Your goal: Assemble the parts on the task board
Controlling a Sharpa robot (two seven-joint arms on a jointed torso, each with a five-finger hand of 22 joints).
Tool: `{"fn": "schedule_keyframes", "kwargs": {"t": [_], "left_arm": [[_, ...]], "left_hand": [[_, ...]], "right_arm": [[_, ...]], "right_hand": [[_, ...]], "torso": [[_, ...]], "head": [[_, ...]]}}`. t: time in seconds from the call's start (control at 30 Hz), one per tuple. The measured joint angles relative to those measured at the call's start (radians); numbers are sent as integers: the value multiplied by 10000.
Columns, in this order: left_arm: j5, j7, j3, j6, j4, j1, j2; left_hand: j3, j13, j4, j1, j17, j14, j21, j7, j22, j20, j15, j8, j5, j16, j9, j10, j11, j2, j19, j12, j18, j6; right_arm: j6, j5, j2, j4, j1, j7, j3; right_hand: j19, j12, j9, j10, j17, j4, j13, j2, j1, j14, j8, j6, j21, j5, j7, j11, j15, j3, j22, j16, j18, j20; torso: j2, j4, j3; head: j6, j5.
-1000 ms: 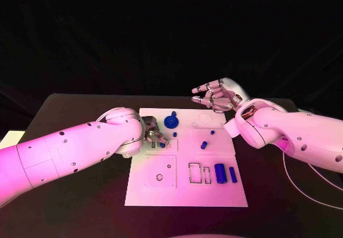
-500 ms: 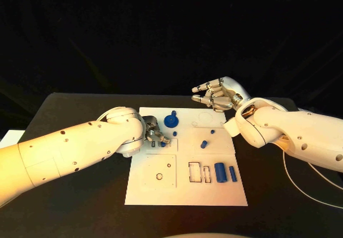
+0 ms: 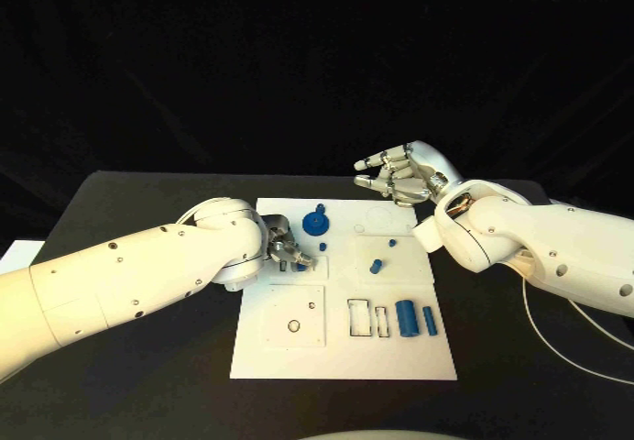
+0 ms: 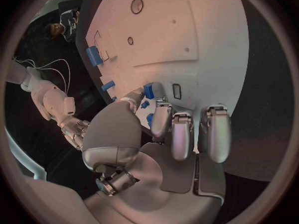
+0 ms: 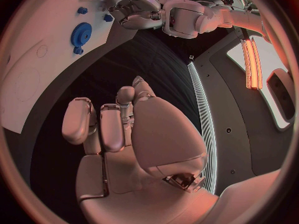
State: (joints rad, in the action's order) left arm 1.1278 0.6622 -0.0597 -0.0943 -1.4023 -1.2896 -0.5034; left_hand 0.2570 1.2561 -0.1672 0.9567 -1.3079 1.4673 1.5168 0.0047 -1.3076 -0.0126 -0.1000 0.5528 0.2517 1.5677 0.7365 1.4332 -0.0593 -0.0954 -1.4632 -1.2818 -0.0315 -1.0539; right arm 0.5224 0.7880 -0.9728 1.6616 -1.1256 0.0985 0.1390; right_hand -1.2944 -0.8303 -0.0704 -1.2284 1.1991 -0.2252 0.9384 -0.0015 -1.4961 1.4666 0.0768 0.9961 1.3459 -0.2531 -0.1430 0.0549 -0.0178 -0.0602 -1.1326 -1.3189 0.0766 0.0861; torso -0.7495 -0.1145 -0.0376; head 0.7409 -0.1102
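Note:
The white task board (image 3: 344, 353) (image 4: 199, 40) lies in the middle of the black table. My left hand (image 3: 289, 250) (image 4: 159, 129) is low over the board's left edge, thumb and a finger pinching a small blue part (image 3: 301, 267) (image 4: 148, 90) next to a small slot (image 4: 176, 91). A blue gear (image 3: 314, 223) (image 5: 81, 34) sits near the far edge, with a blue peg (image 3: 323, 247) just before it. My right hand (image 3: 403, 179) (image 5: 118, 129) hangs above the board's far right corner, its fingers curled and nothing in them.
More blue parts lie on the board: a short piece (image 3: 377, 268), a small peg (image 3: 392, 245), a wide block (image 3: 407, 319) and a slim bar (image 3: 431, 322). Two rectangular slots (image 3: 359, 318) are beside them. A square inset with a round hole (image 3: 293, 327) is at the near left.
My left hand's fingers have edged slightly to the right over the board with the small blue part. The right hand has stayed where it was.

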Motion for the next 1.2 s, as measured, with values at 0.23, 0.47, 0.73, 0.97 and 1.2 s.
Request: {"fn": "schedule_keyframes", "kwargs": {"t": [0.23,0.47,0.73,0.97,1.2], "left_arm": [[-12,0,69,-6,-136,31,-142],[-19,25,262,-41,-177,-79,-319],[-337,27,623,-46,-26,-301,-416],[-859,2,740,-192,571,-571,-345],[-1051,-59,758,-454,1360,-760,-140]], "left_hand": [[-807,-12,-473,-16,-1,0,0,-20,0,0,1,-54,-1353,0,-136,0,0,59,0,0,1,-19],[-1391,-54,-837,-3,0,0,0,-37,1,0,1,-11,-1677,0,-210,-1,0,153,0,50,0,-35],[-1838,-267,-1015,155,0,0,-65,37,1,0,0,-11,-1947,0,-266,-57,56,310,0,279,0,40],[-2255,-1109,-986,834,1,0,-414,204,1,0,1,-37,-1710,0,-386,-685,172,401,0,1138,1,504],[-2551,-1717,-981,1354,2,-16,-551,501,2,-93,165,-617,-1559,0,-782,-1045,427,506,-19,1674,0,1081]], "right_arm": [[-1,0,-10,-17,0,0,0],[-1,4,-3,-44,0,0,-2],[0,7,46,-131,0,-4,-11],[-1,7,91,-217,1,-6,-52],[-2,7,116,-261,1,-11,-82]], "right_hand": [[36,0,0,0,-45,2,-22,-53,53,0,0,0,-37,113,0,0,0,-59,59,40,0,36],[36,0,0,0,-66,3,-30,-53,52,0,0,0,-37,154,0,0,0,-59,76,40,0,36],[35,0,0,-1,-66,3,-30,-52,52,0,0,0,-37,154,0,0,0,-59,76,40,0,36],[35,0,0,-1,-66,3,-30,-52,52,0,0,0,-37,153,0,0,0,-59,76,40,0,36],[35,0,0,-1,-66,3,-30,-52,52,0,0,0,-37,153,0,0,0,-58,76,40,0,37]], "torso": [[-7,5,-7],[-2,10,3],[10,6,9],[15,5,8],[-6,3,-6]], "head": [[-6,-1],[-20,0],[-163,-10],[-367,34],[-415,74]]}}
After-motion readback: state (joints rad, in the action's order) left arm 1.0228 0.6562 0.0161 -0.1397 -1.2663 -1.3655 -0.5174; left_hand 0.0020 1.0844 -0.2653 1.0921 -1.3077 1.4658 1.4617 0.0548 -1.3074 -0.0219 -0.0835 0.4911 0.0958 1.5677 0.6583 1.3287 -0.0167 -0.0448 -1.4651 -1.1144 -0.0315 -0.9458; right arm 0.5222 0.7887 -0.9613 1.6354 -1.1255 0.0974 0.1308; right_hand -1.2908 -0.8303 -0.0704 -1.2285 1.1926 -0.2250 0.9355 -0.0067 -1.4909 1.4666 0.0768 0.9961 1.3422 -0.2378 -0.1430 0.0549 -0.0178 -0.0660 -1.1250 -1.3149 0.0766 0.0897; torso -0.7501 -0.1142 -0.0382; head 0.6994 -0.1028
